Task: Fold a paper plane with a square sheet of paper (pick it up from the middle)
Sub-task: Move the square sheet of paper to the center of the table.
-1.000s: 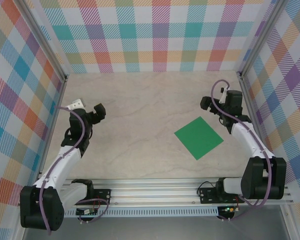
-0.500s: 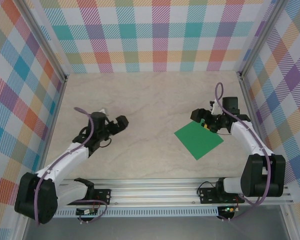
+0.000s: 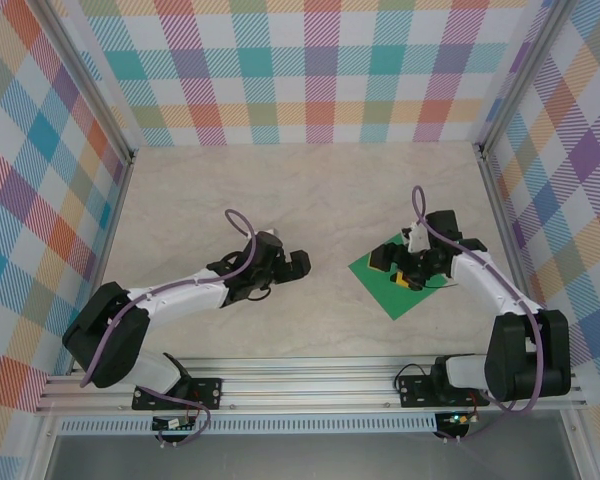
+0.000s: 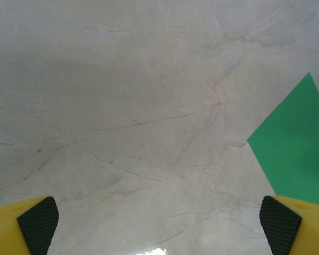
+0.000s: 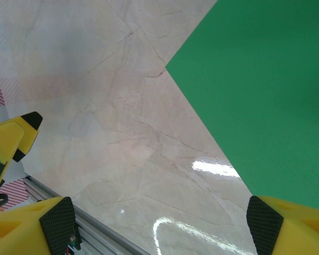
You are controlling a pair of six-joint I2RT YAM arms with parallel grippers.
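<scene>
Plaid-patterned walls [image 3: 310, 70] close in three sides of the pale, veined bench [image 3: 310, 190]. My left arm [image 3: 170, 300] stretches low across the bench toward the middle, and my right arm [image 3: 490, 290] bends in from the right side. The square sheet of paper [image 3: 390, 295] lies flat on the right half of the bench, turned like a diamond, bright green and uncreased. My right end effector [image 3: 398, 268] hangs over the sheet's far left edge. From my right wrist the sheet [image 5: 266, 90] takes up the upper right, and my end effector [image 5: 159, 223] is spread wide with nothing between its black pads [image 5: 264, 224]. My left end effector [image 3: 285, 262] sits left of the sheet and apart from it. From my left wrist it [image 4: 159, 223] is also released, with bare bench between its pads [image 4: 38, 223] and a corner of the sheet [image 4: 297, 154] at the right.
</scene>
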